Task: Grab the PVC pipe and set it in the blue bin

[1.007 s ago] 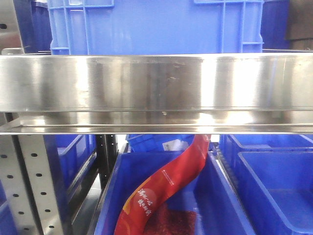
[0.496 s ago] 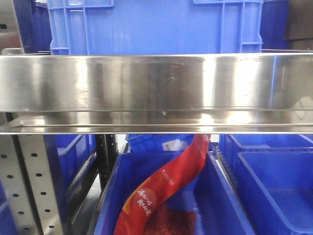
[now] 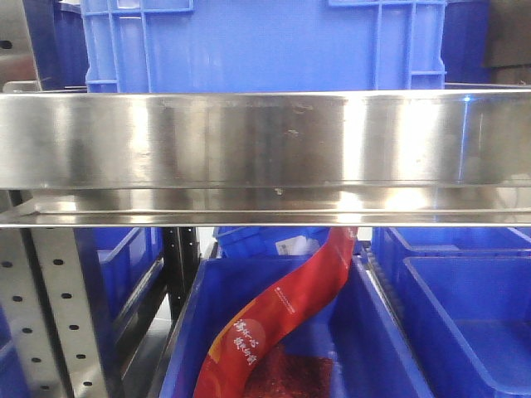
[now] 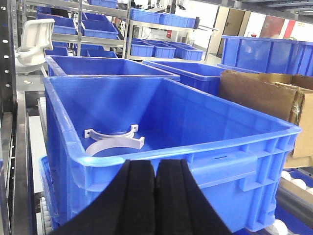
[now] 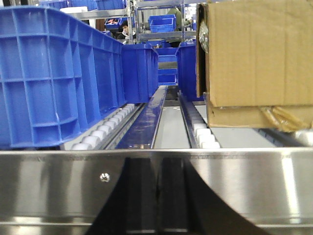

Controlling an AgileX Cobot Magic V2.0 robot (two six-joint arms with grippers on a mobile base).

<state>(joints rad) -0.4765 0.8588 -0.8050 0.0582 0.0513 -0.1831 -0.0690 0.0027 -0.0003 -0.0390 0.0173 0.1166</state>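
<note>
In the left wrist view a large blue bin (image 4: 195,147) stands right in front of me. On its floor lie two white half-ring PVC pipe pieces (image 4: 115,142). My left gripper (image 4: 155,164) is shut with nothing between its black pads, just outside the bin's near rim. In the right wrist view my right gripper (image 5: 157,161) is shut and empty, level with a steel shelf rail (image 5: 234,181). The same blue bin (image 3: 265,41) fills the top of the front view above the rail (image 3: 265,141). Neither gripper shows in the front view.
A cardboard box (image 5: 254,54) sits on the roller track right of the bin (image 5: 49,73); the box (image 4: 264,93) also shows at the right in the left wrist view. A white plastic chair stands far left. Below the rail, a red bag (image 3: 282,315) lies in a lower blue bin.
Only faint reflections at the rail's right end have shifted in the front view. My right gripper has moved down a little.
</note>
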